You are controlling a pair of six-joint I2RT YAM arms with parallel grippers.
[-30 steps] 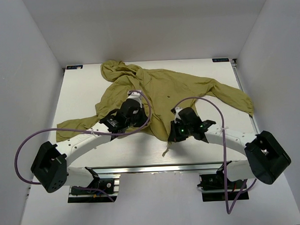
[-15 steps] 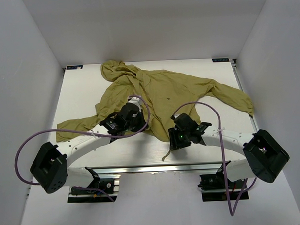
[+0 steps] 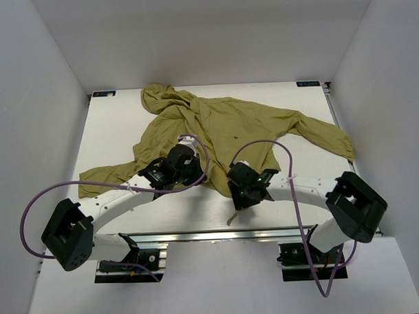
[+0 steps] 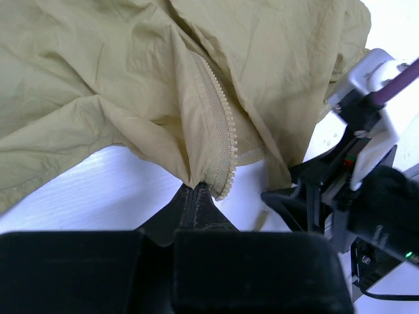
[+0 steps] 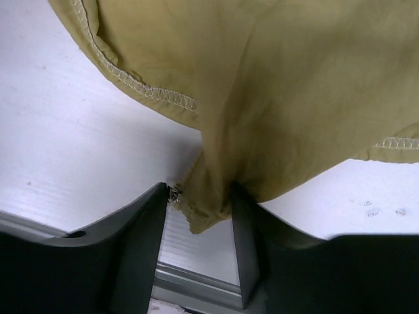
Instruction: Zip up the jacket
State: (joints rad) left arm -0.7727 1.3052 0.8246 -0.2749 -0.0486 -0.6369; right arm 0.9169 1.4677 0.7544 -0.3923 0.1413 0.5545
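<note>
The olive-yellow jacket (image 3: 229,125) lies spread and wrinkled on the white table, hood at the far left and a small dark spot (image 3: 237,135) on its front. My left gripper (image 3: 202,176) is shut on the jacket's bottom hem beside the open zipper teeth (image 4: 222,131); its tips (image 4: 196,194) pinch the fabric (image 4: 98,72). My right gripper (image 3: 236,196) is at the hem's near edge. Its jaws (image 5: 198,209) stand apart with a bunched corner of the jacket (image 5: 275,78) hanging between them, touching the right finger (image 5: 243,235).
The table's near edge with its metal rail (image 3: 212,235) is just beyond the right gripper and shows in the right wrist view (image 5: 196,275). Purple cables (image 3: 271,142) loop over both arms. White walls enclose the table. The right arm (image 4: 366,190) is close beside the left gripper.
My right arm has lowered its gripper at the jacket's near hem corner. The left gripper has stayed on the hem, shifting only slightly.
</note>
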